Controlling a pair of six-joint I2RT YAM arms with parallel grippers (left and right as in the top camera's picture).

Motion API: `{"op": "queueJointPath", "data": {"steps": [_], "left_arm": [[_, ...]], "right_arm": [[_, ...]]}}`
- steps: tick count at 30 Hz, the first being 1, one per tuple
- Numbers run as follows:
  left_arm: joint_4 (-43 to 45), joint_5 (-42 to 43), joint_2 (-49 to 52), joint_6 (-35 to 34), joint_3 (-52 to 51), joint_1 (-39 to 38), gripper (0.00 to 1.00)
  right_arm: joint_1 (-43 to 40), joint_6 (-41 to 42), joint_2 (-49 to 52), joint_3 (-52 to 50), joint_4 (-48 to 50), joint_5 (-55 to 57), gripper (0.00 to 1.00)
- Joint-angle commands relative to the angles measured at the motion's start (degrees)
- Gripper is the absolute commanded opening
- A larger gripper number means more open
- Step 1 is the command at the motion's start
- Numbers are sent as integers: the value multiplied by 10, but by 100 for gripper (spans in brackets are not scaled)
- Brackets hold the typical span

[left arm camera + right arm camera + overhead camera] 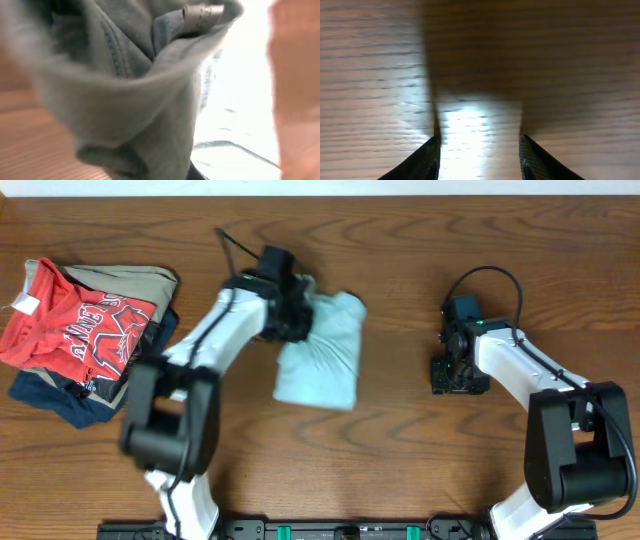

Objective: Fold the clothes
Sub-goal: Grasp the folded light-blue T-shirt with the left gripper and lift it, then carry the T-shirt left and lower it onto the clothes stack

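Where the bench [400,470] starts at the left, one pile holds three garments: a red shirt [70,330], a khaki one [130,280] and a navy one [55,395]. Mid-bench lies one T-shirt [325,360], plain pale blue, folded into a rectangle, with creases running to its upper left corner. Of two tools, the left tool [300,320] is clamped on that corner, and the right tool [480,150], well apart, stands part open over bare wood, holding nothing.
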Motion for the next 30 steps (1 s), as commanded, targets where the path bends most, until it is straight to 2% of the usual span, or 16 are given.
{"op": "queueJointPath", "data": {"steps": [1, 9, 15, 30], "left_arm": [[1, -142, -86, 2, 2, 29, 6], [54, -257, -205, 4, 2, 120, 6], [99, -259, -233, 4, 2, 194, 7], [136, -259, -206, 3, 2, 375, 8]], "right_arm": [[-17, -6, -9, 4, -5, 16, 49], [-33, -6, -9, 4, -14, 16, 49], [-33, -6, -9, 4, -17, 16, 49], [-33, -6, -9, 4, -17, 16, 50]]}}
